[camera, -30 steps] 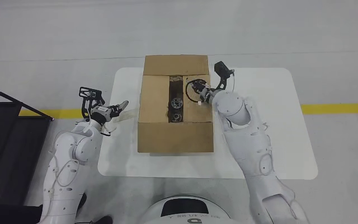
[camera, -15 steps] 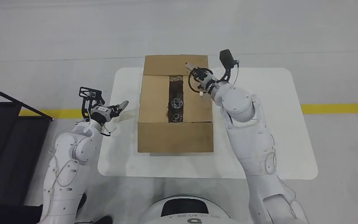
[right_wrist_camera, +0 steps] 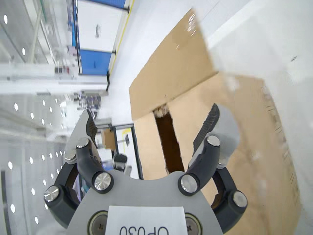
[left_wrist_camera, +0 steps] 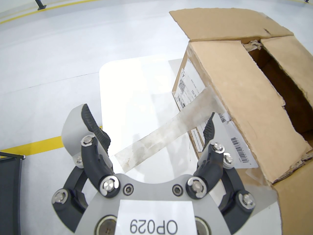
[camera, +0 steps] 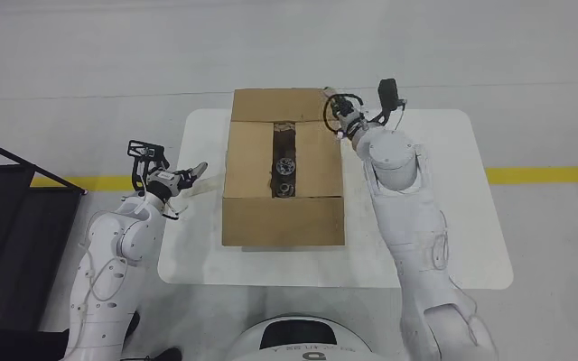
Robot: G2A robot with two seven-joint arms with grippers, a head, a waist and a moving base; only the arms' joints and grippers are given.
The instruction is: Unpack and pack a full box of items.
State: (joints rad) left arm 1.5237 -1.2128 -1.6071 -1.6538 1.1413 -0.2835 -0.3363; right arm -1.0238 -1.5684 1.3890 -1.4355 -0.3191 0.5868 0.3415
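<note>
A brown cardboard box (camera: 283, 194) stands in the middle of the white table (camera: 433, 180). Its two long flaps lie nearly closed, and the gap between them shows dark round items (camera: 284, 165) inside. My left gripper (camera: 194, 171) is open beside the box's left wall. In the left wrist view the left gripper (left_wrist_camera: 149, 121) is empty, and a loose strip of clear tape (left_wrist_camera: 166, 133) hangs from the box (left_wrist_camera: 239, 99) between its fingers. My right gripper (camera: 331, 96) hovers open over the box's far right corner. The right wrist view has the right gripper (right_wrist_camera: 151, 116) above the box top (right_wrist_camera: 244, 123).
A far flap (camera: 280, 103) of the box folds outward at the back. A black frame (camera: 27, 226) stands off the table to the left. Bare table surface lies right of the box and along the near edge.
My right gripper has moved from over the box's right flap to its far right corner, turning as it went. The left arm and the box have stayed put.
</note>
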